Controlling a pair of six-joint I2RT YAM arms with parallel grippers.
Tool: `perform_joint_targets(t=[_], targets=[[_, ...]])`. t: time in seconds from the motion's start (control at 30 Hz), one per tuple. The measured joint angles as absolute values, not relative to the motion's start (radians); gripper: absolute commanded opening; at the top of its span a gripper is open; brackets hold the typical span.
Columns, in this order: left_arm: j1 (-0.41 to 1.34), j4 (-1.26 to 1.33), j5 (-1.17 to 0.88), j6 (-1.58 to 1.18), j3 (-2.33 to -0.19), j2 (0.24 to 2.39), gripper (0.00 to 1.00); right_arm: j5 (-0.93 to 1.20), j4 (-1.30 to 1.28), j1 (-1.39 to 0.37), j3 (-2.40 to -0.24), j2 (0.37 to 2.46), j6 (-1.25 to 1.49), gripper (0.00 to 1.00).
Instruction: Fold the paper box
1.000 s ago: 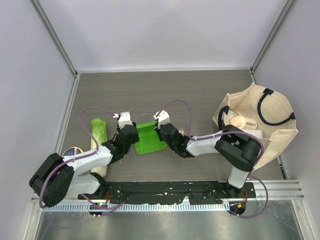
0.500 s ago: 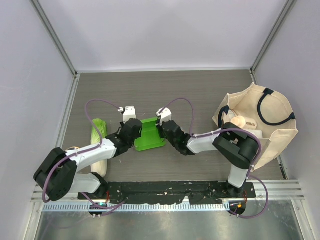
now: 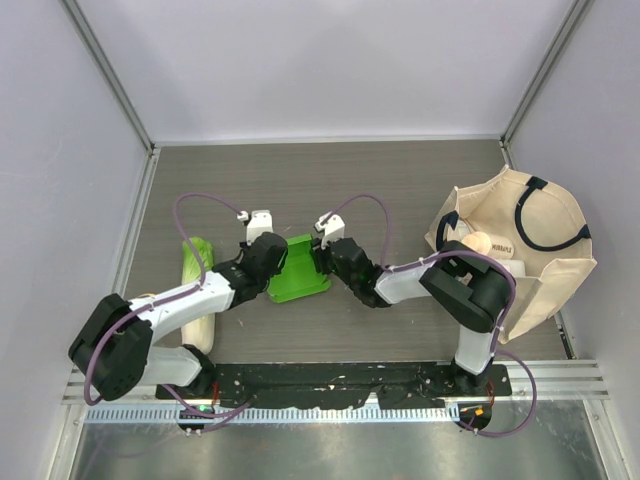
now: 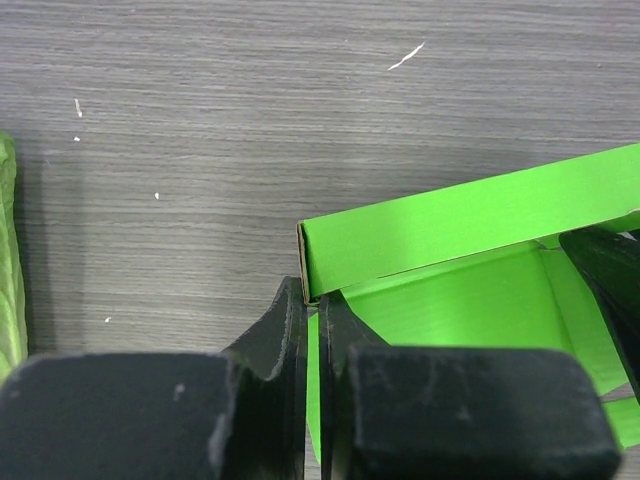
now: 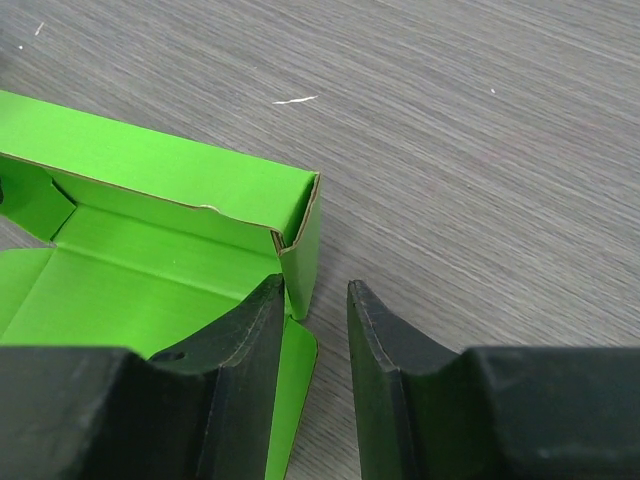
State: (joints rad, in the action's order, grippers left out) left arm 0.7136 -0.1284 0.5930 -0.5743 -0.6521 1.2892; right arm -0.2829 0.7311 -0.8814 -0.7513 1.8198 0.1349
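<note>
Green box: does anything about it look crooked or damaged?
Slightly. In the right wrist view, the paper box gapes at one corner: its side flap stands apart from the end of the back wall, leaving a dark gap. No tear is visible.

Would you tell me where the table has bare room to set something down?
The table is bare in its far half, between back wall and the box, and in the near strip before it. Crowded: left hand and right hand at the box, cabbage left, bag right.
</note>
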Motion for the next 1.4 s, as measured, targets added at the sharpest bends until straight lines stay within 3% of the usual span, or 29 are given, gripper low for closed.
perform_joint_targets(t=[0.37, 0.5, 0.7, 0.73, 1.1, 1.2, 1.23, 1.4], targets=[[0.713, -0.204, 0.594, -0.604, -0.684, 1.32, 0.0, -0.219, 0.748, -0.88, -0.752, 1.838, 0.131, 0.38], [0.714, -0.21, 0.594, -0.609, -0.685, 1.325, 0.0, -0.197, 0.763, -0.873, -0.752, 1.84, 0.137, 0.32], [0.714, -0.224, 0.594, -0.625, -0.687, 1.327, 0.0, -0.202, 0.769, -0.875, -0.775, 1.869, 0.141, 0.01], [0.714, -0.23, 0.593, -0.631, -0.69, 1.327, 0.0, -0.214, 0.763, -0.876, -0.784, 1.875, 0.138, 0.01], [0.712, -0.352, 0.558, -0.75, -0.725, 1.28, 0.0, -0.726, 0.673, -1.04, -0.936, 1.969, 0.133, 0.01], [0.714, -0.366, 0.547, -0.773, -0.726, 1.279, 0.0, -0.748, 0.66, -1.049, -0.939, 1.97, 0.139, 0.11], [0.714, -0.369, 0.548, -0.778, -0.726, 1.279, 0.0, -0.722, 0.662, -1.042, -0.936, 1.97, 0.142, 0.19], [0.719, -0.374, 0.55, -0.777, -0.727, 1.281, 0.0, -0.481, 0.649, -0.961, -0.852, 1.903, 0.191, 0.42]])
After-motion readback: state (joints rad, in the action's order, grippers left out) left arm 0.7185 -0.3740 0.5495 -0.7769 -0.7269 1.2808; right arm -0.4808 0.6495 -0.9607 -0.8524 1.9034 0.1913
